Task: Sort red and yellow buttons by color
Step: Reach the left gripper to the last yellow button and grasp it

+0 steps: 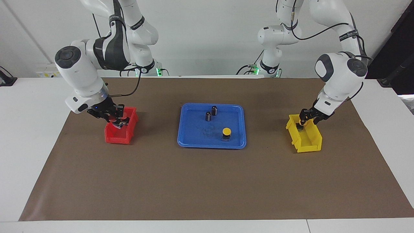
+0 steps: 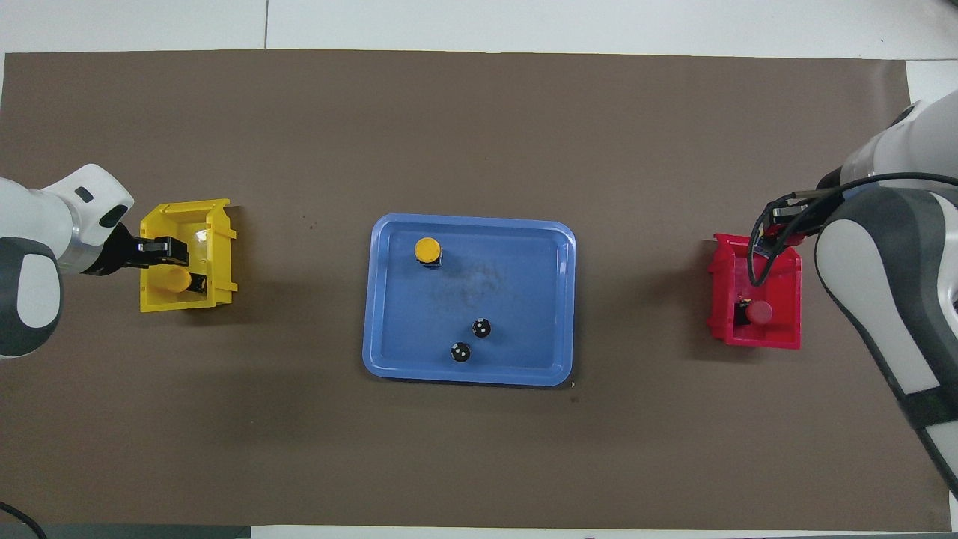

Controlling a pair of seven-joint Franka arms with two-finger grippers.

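One yellow button (image 1: 227, 131) (image 2: 427, 249) stands upright on the blue tray (image 1: 212, 146) (image 2: 468, 378). Another yellow button (image 2: 177, 279) lies in the yellow bin (image 1: 310, 142) (image 2: 224, 254). My left gripper (image 1: 303, 119) (image 2: 174, 253) hangs open just over that bin, apart from the button. A red button (image 2: 760, 311) lies in the red bin (image 1: 118, 137) (image 2: 722, 292). Low over this bin my right gripper (image 1: 118, 122) (image 2: 767, 241) is shut on a second red button, which its fingers mostly hide.
Two dark capless cylinders (image 1: 214, 110) (image 1: 208, 116) stand on the tray, nearer to the robots than the yellow button. A brown mat (image 1: 207, 181) covers the table. The red bin is toward the right arm's end, the yellow bin toward the left arm's.
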